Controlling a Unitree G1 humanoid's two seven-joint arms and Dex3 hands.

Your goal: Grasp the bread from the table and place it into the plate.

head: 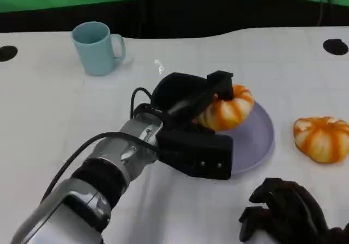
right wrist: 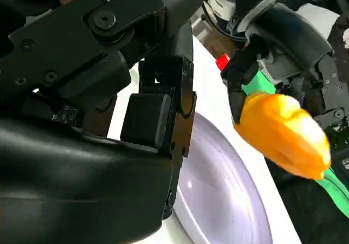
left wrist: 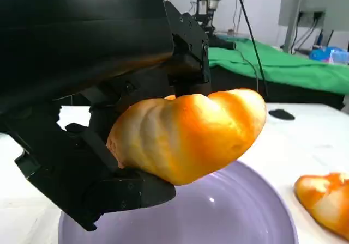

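Left robot hand (head: pixel 188 110) holds bread (head: pixel 226 108) over plate (head: pixel 256 146); second loaf (head: pixel 323 138) beside.

White table (head: pixel 49 108): blue mug (head: pixel 97 48) far left, lavender plate (head: pixel 256 140) centre, second bread (head: pixel 323 138) right.

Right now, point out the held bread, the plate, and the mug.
held bread (head: pixel 232 110): head view, on its striped top crust, in the left robot hand (head: pixel 191 119).
plate (head: pixel 256 140): head view, bare purple surface near the rim.
mug (head: pixel 97 50): head view, its blue outer wall.
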